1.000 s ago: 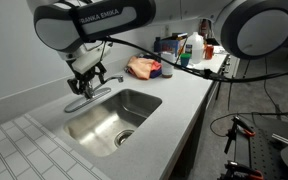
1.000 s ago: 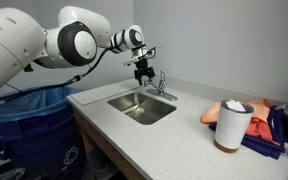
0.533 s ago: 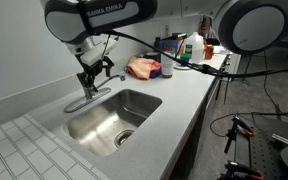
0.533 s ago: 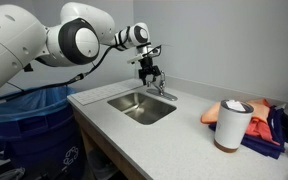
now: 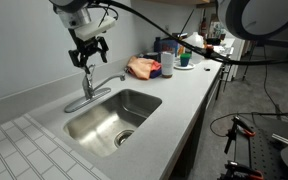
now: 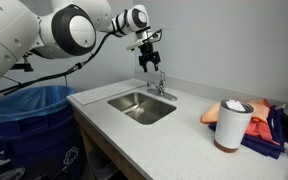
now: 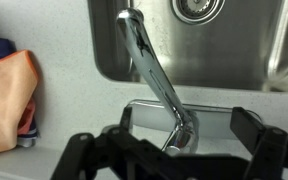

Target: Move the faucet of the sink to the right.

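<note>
Wrist view: end effector (image 7: 179, 140) released, dark fingers (image 7: 259, 135) spread either side of the faucet (image 7: 154, 75), gripping nothing; in both exterior views it hangs above the tap, apart from it. Faucet: polished chrome, with a long thin rounded spout rising from a flat base plate on the bench (image 5: 179, 95) at the sink's (image 7: 244, 50) wall-side rim and reaching out over the basin. Sink: brushed stainless steel, rectangular, rounded corners, round drain (image 7: 196, 8); farther along the smooth pale bench lies a crumpled orange cloth (image 5: 142, 68).
</note>
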You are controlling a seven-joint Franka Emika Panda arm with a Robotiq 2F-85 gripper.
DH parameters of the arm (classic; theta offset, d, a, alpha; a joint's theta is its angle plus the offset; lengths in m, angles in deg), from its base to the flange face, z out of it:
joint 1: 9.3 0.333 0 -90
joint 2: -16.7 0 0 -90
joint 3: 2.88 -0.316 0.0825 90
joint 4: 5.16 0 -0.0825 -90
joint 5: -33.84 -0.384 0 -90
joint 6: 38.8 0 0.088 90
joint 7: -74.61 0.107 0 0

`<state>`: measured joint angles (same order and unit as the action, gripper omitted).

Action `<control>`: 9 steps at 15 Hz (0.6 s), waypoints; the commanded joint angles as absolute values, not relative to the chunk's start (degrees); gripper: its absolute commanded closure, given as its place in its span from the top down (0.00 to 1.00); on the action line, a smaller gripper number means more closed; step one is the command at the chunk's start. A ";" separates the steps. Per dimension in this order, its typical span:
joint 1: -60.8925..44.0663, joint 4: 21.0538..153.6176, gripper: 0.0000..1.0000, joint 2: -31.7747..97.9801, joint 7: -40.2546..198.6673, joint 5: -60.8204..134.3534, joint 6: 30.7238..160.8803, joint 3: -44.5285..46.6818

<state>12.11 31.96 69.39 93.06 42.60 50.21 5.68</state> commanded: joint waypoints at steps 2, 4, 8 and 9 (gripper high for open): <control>10.80 30.87 1.00 69.19 92.59 41.55 49.68 5.25; 10.51 31.31 1.00 69.70 92.91 42.05 50.01 5.65; 8.66 32.49 1.00 69.98 92.86 41.08 49.83 5.15; 8.00 33.04 1.00 69.87 92.53 40.58 50.29 4.84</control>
<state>9.78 32.75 69.90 93.14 42.42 50.21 5.72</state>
